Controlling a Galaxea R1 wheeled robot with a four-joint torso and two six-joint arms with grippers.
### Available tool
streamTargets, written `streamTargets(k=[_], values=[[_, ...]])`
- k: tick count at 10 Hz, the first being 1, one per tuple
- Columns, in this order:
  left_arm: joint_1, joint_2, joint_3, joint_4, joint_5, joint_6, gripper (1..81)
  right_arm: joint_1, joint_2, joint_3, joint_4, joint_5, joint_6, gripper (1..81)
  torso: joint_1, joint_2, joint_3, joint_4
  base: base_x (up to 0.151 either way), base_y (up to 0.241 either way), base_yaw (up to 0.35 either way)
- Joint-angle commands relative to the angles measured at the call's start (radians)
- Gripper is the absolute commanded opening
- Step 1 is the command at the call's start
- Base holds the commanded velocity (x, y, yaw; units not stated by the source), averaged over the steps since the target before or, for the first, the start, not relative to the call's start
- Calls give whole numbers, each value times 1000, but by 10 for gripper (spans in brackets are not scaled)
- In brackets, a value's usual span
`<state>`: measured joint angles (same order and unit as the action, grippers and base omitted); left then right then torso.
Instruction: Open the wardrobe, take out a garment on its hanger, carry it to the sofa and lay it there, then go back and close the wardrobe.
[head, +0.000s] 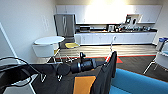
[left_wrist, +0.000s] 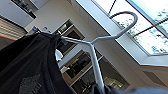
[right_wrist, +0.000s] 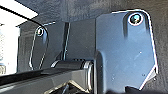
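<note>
The left end effector (head: 110, 58) is gripping the white hanger (left_wrist: 96, 53), the black garment (head: 106, 75) hanging below it, the blue sofa (head: 140, 83) just beyond. Keeping the hanger level should stop the garment sliding off.

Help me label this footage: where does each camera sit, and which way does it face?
Head: high on the robot, facing forward and down; the left arm carries the garment beside the sofa.
Left wrist: on the left arm, facing up past the hanger to the ceiling.
Right wrist: on the right arm, facing the robot's own dark plate.
Shared: garment and hanger, in head and left wrist.
</note>
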<state>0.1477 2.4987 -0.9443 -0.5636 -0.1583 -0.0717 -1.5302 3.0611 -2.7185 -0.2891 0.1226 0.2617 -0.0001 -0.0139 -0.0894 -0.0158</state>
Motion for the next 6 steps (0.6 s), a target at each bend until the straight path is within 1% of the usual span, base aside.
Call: streamTargets(k=[1, 5, 6], values=[[-161, 6, 22, 45, -24, 20, 10, 40, 1, -1, 5, -46, 1, 811, 0, 0, 0, 0, 0, 0, -158], [-161, 8, 24, 47, -24, 20, 10, 38, 3, -1, 5, -46, 2, 811, 0, 0, 0, 0, 0, 0, -158], [-162, 8, 28, 47, -24, 19, 10, 37, 1, 0, 18, -46, 2, 811, 0, 0, 0, 0, 0, 0, -159]])
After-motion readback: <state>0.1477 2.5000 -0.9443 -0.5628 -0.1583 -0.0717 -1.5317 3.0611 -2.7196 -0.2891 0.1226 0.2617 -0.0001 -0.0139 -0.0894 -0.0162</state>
